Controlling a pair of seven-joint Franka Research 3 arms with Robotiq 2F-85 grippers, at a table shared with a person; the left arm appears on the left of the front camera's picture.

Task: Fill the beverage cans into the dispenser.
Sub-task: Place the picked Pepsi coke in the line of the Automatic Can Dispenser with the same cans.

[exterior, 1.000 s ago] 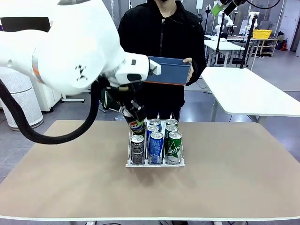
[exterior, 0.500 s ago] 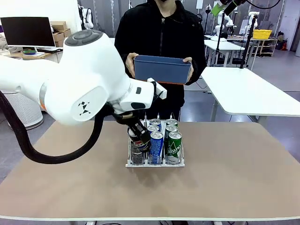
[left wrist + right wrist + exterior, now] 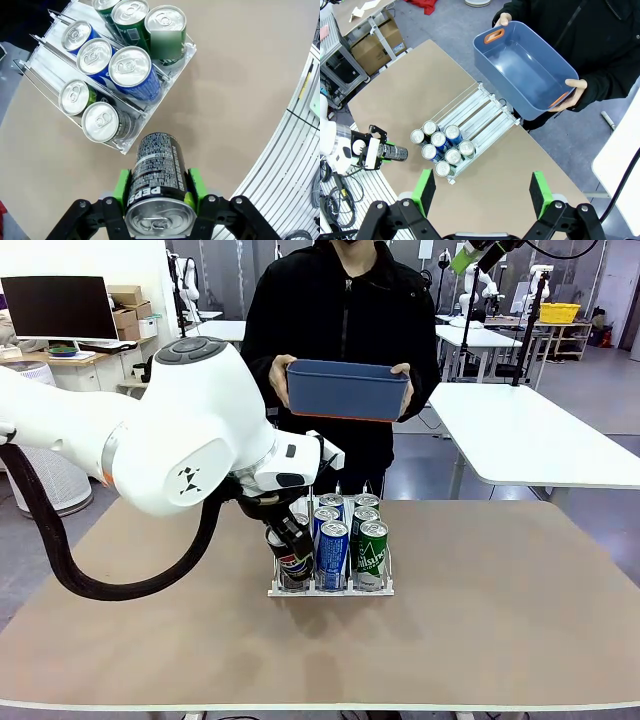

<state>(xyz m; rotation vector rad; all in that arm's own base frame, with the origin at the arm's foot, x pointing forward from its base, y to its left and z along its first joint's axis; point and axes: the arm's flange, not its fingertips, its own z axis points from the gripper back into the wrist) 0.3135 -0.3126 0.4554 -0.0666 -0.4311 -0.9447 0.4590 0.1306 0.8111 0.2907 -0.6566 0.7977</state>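
**Black can held just in front of the rack**

Tan table [image 3: 500, 620] fills most of the front view. It is the biggest thing here. On its far side stands a person in black clothes, and both of the person's hands hold up a blue bin [image 3: 525, 75]. From above, the inside of the bin looks bare.

Next in size is the big white left arm [image 3: 170, 440]. It comes in from the left and bends down toward the middle of the table.

The dispenser [image 3: 330, 585] sits on the table near the middle. It is a small clear and white rack with three thin lanes. The beverage cans [image 3: 130, 67] stand packed at one end of it, with green ones in one lane, blue ones in the middle lane, and grey or dark ones in the third. The other end of the lanes is bare.

The left gripper [image 3: 157, 187] is squeezed onto a black can [image 3: 157, 175] with white writing on its side. The green pads [image 3: 121, 187] press on both sides of it. The can hangs over the table, just outside the rack's near end.

The right gripper [image 3: 482, 192] is high above the table with its fingers spread wide and nothing between them.
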